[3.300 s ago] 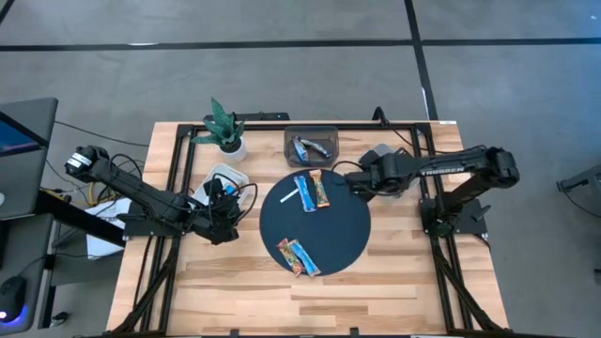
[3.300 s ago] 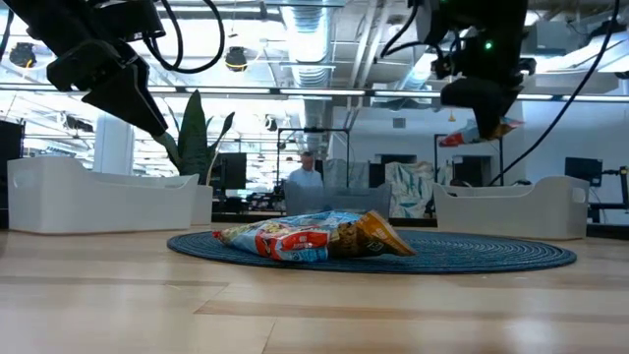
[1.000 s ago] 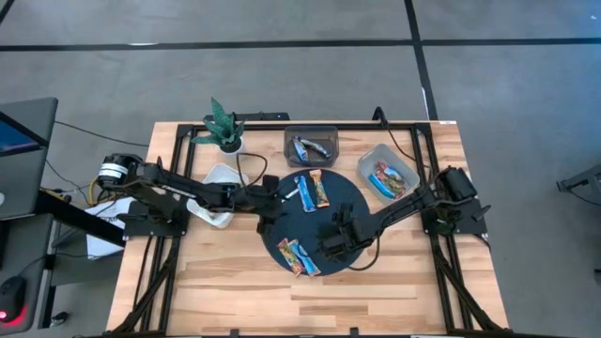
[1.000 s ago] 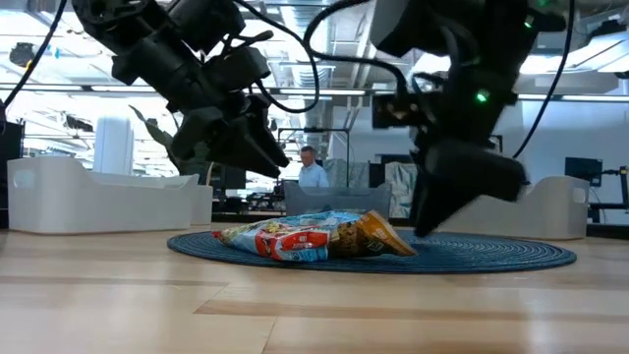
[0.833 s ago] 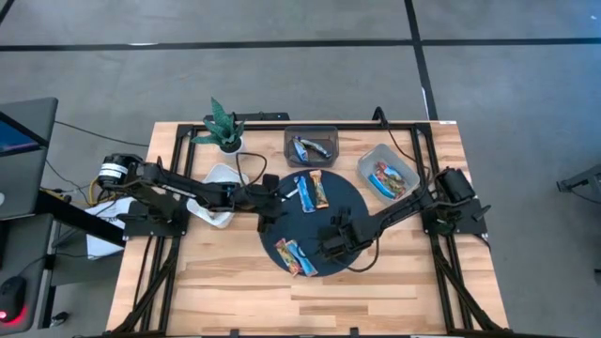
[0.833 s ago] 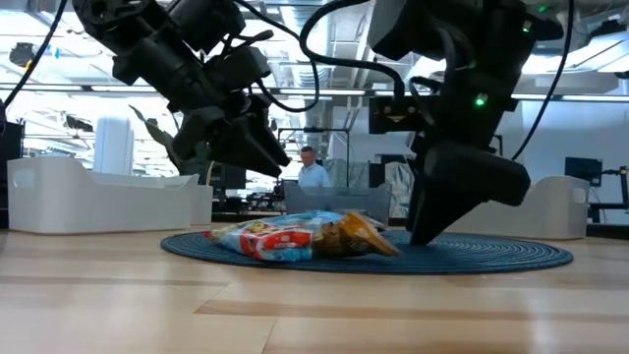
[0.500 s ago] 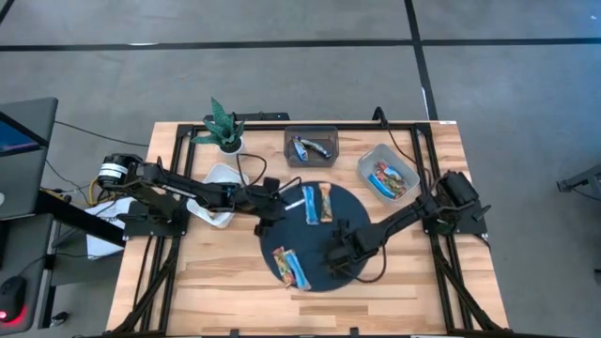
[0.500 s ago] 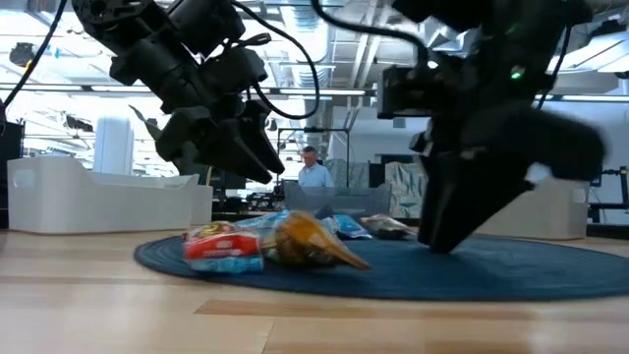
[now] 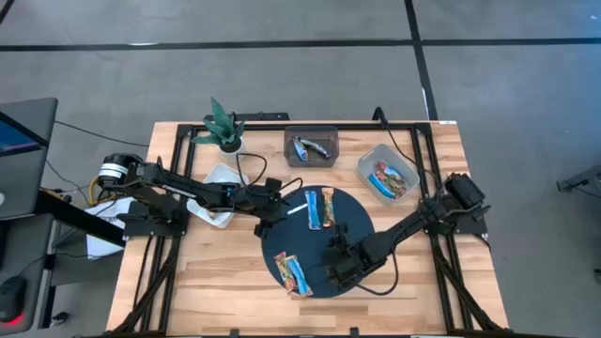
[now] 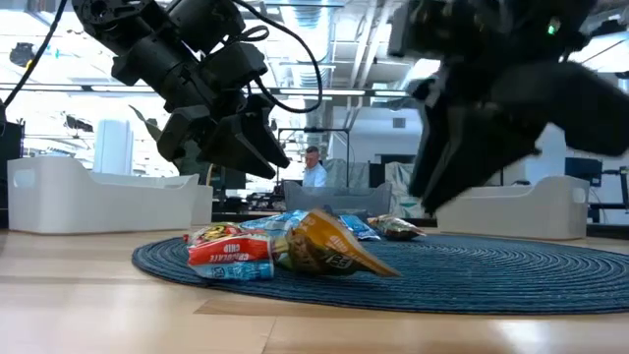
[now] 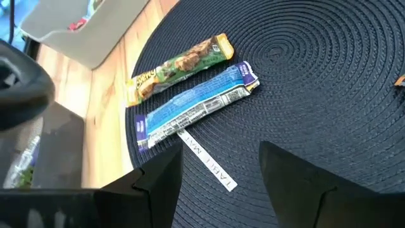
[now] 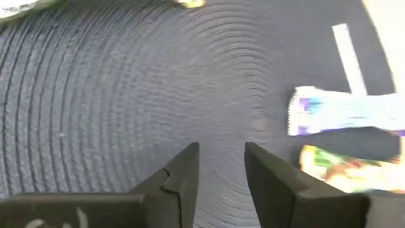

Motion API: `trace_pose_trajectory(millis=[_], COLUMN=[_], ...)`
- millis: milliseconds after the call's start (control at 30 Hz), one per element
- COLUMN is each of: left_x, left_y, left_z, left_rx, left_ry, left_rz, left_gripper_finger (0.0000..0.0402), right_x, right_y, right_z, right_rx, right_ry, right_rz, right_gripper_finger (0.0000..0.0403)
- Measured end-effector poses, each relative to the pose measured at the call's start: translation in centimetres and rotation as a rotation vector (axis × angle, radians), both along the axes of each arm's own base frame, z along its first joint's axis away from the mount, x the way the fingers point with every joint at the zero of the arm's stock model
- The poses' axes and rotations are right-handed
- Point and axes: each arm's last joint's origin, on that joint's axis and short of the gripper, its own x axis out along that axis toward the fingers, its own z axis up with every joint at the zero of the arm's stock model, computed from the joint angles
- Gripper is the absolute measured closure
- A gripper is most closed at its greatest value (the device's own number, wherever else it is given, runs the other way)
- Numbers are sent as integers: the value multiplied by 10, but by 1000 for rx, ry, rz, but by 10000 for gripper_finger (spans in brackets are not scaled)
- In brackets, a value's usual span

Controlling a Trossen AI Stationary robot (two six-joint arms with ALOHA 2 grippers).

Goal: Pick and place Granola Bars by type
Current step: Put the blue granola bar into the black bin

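A round dark woven mat (image 9: 352, 225) lies mid-table. On its far part lie a blue bar (image 9: 312, 208) and a multicoloured bar (image 9: 328, 207), with a thin white stick (image 11: 209, 161) beside them. Two more bars (image 9: 294, 274) lie on its near left part. My left gripper (image 9: 273, 212) hangs open over the mat's far left edge; in the left wrist view (image 11: 221, 183) the stick lies just ahead of the fingers. My right gripper (image 9: 332, 269) is over the mat's near part with a narrow gap between its fingers (image 12: 221, 164). In the low view (image 10: 421, 205) it hangs clear above the mat.
At the table's far edge a dark bin (image 9: 311, 145) holds silvery bars. To its right a pale bin (image 9: 387, 176) holds multicoloured bars. A white bin (image 9: 219, 180) and a potted plant (image 9: 223, 127) stand far left. Bare wood lies along the near edge.
My right gripper has moved toward the table's near edge and risen a little off the mat. The mat has slid toward the near edge with it and turned slightly. All the bars and the stick rode along on it.
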Motion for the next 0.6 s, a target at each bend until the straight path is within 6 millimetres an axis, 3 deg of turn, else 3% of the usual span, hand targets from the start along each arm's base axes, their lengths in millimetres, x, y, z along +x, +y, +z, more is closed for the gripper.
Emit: trace_pose_trajectory(millis=[167, 267, 400, 600], left_x=[3, 11, 30, 69], left_y=[0, -1, -2, 1], left_z=[4, 11, 11, -4], left_rx=[58, 83, 165, 274], left_ry=[-30, -54, -21, 211], left_rz=[-44, -104, -173, -191], left_gripper_finger=[200, 200, 200, 200], right_x=[-8, -9, -9, -17], right_y=[-5, -12, -20, -17], right_z=[18, 18, 14, 4], right_rx=[-38, -35, -17, -12], right_ry=[-48, -31, -4, 0], right_rz=[-73, -140, -200, -206], right_gripper_finger=[286, 286, 286, 286])
